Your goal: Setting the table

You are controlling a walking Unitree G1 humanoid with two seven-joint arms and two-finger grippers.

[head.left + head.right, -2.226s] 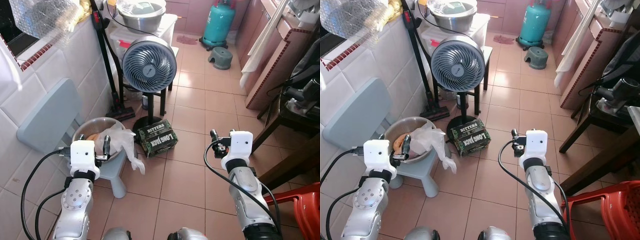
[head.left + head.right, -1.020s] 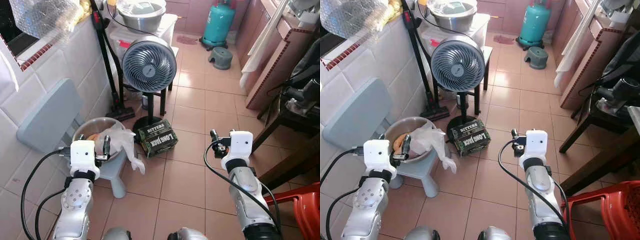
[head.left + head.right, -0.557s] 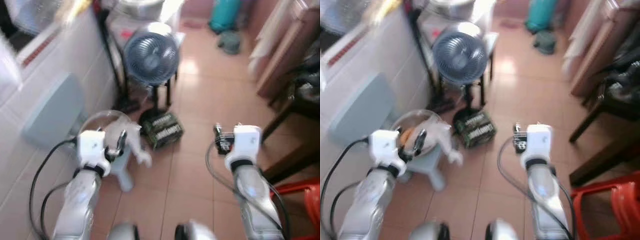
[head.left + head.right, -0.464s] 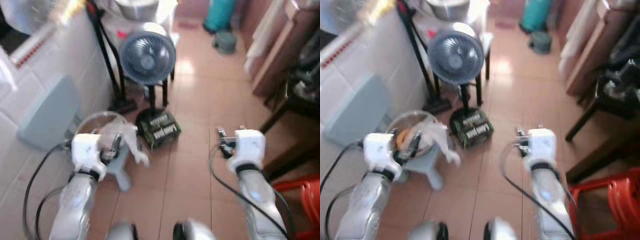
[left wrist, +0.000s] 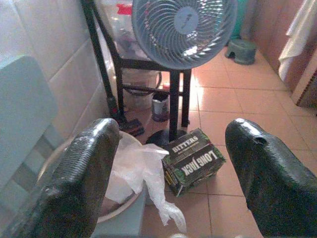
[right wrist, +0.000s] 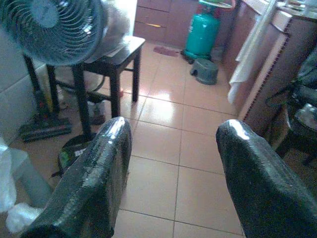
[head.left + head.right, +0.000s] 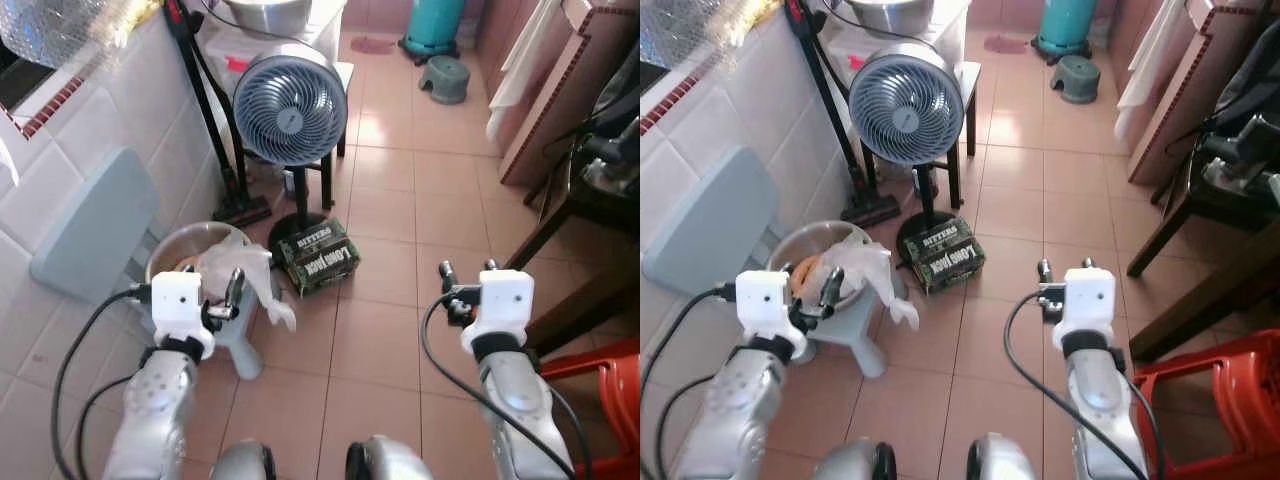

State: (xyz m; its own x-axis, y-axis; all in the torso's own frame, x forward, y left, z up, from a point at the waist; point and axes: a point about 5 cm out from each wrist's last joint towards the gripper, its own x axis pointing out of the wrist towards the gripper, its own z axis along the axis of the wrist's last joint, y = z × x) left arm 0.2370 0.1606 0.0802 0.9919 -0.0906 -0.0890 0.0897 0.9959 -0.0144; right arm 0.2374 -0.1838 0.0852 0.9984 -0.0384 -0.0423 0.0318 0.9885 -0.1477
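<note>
Tiled floor [image 7: 385,345] lies ahead with left hand [image 7: 196,287] and right hand [image 7: 463,271] both spread wide and empty; no tableware identifiable, so the step appears to be approach, and locating a bench comes next.

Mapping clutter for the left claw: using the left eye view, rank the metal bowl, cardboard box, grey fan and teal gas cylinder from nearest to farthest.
1. Metal bowl with white plastic bag, just ahead of the left claw.
2. Green cardboard box, floor, near the middle.
3. Round grey fan, farther ahead.
4. Teal gas cylinder, far end.
</note>
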